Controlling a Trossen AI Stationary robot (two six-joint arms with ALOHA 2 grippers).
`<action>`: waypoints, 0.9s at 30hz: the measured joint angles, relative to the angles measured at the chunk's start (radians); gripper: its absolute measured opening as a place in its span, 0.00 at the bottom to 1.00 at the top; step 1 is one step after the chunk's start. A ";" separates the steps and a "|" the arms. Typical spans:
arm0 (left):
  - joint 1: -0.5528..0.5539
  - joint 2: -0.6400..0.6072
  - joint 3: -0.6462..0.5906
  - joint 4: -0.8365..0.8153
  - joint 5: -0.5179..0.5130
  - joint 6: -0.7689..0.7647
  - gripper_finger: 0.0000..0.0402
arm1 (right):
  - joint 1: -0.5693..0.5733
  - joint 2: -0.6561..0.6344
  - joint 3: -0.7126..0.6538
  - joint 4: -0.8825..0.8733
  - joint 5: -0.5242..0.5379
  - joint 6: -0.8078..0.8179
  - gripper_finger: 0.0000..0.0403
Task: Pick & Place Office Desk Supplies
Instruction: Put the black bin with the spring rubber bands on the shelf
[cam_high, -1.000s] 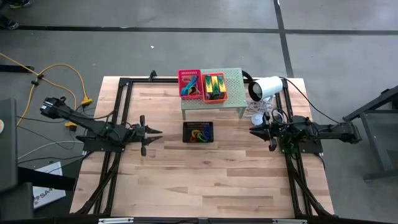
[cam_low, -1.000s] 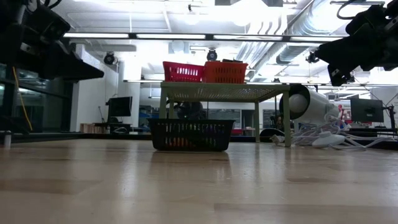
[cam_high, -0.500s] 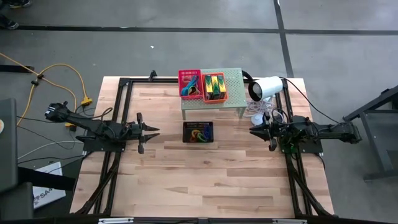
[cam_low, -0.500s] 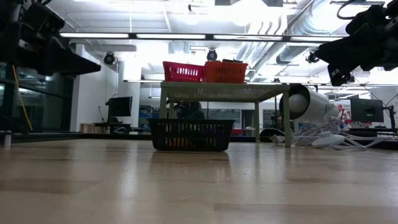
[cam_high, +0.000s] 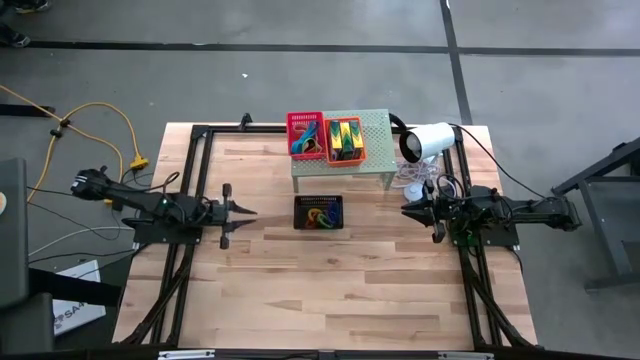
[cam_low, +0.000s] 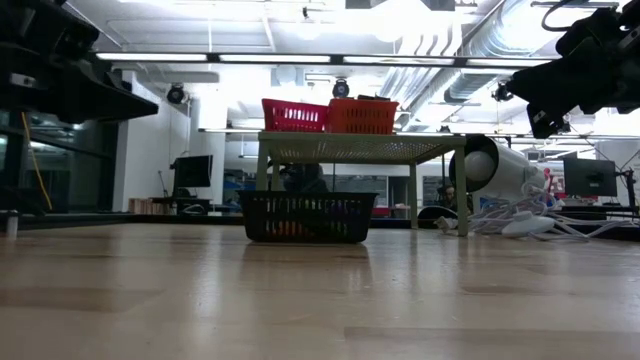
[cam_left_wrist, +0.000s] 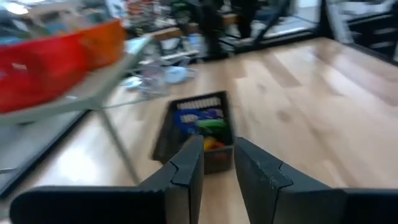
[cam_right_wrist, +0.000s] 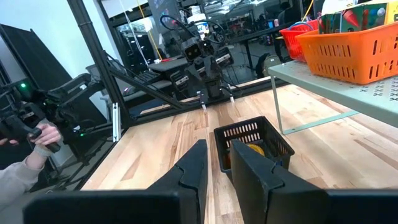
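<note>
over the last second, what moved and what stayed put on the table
The left hand drew back a little toward its own side of the table, away from the black basket, with its fingers a little apart and holding nothing. The right hand did not move. The black basket, the red basket and the orange basket on the pale-green shelf, and the white lamp stayed where they were.

Bright ceiling strip lights lit the room evenly, glaring white in the low view. The wooden surface showed only soft shadows. The left wrist view was smeared with motion blur.
</note>
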 joint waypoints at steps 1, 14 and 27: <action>0.009 0.007 0.000 -0.003 0.032 -0.011 0.21 | 0.000 0.000 0.000 0.000 0.000 0.000 0.14; 0.222 0.032 0.000 -0.040 0.316 -0.058 0.21 | 0.000 0.000 0.000 0.000 0.000 0.000 0.14; 0.284 0.088 0.000 -0.052 0.376 -0.106 0.21 | 0.000 0.000 0.000 0.000 0.000 0.000 0.14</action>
